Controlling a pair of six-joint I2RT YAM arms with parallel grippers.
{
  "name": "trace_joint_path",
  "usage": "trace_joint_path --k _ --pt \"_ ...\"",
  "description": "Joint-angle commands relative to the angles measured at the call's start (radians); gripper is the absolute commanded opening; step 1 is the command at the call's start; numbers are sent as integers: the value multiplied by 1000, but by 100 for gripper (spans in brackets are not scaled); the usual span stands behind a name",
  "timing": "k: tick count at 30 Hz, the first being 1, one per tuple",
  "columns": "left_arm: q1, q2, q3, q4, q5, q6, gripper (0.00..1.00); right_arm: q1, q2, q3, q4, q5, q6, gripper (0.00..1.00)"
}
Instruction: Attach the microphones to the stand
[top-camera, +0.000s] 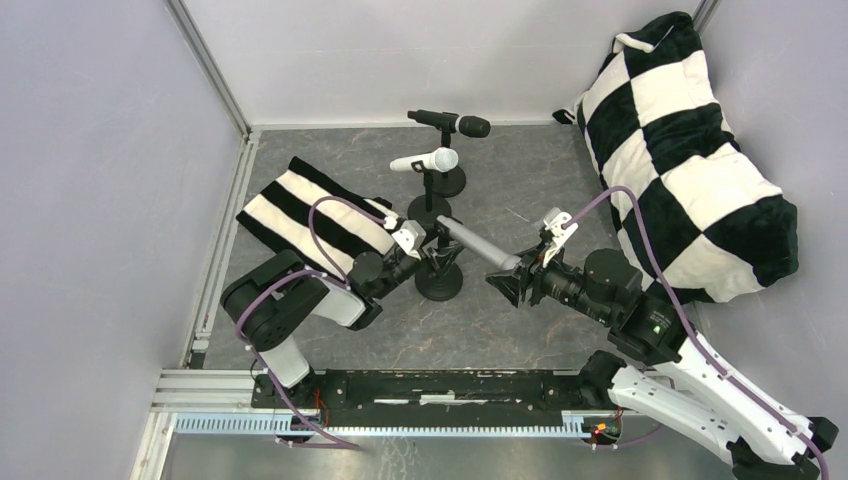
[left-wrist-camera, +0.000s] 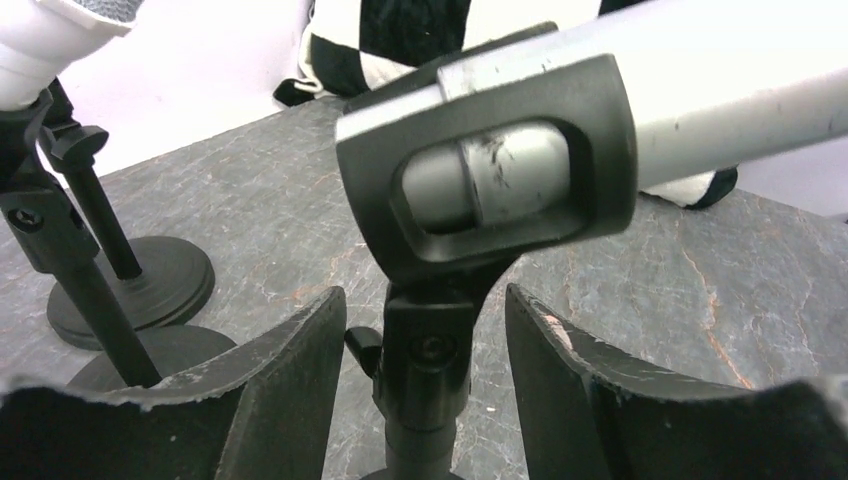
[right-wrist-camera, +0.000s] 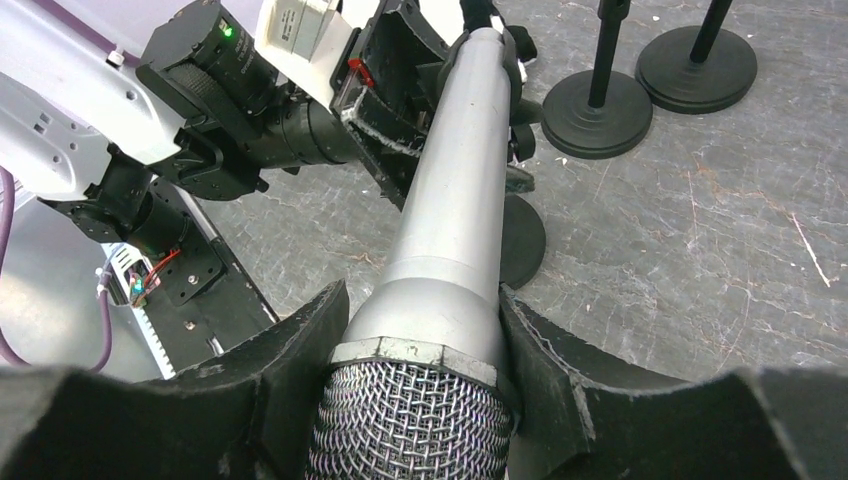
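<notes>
One silver-grey microphone (right-wrist-camera: 455, 200); clamped in right gripper (right-wrist-camera: 420, 310)

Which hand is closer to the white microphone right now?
Left. The left hand is just on the near side of the white microphone, open around the nearest stand; the right hand is farther right, gripping the silver microphone.

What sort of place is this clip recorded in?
Probably a lab robot test cell, not a studio: plain grey panel walls on aluminium framing, two arms bolted to a rail, and staged props, three desktop microphone stands and a checkered cushion.
</notes>
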Motion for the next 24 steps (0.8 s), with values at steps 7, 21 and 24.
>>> trace_joint_path --k 7,21,24 --pt "-3 13 71 37 49 32 27 -5 27 76 -71 14 18 0" --pt "-36 -95 96 -323 70 165 8 -4 254 359 -332 133 -19 0" --pt "-64 -108 91 -346 47 203 8 -5 301 377 -334 137 -18 0"
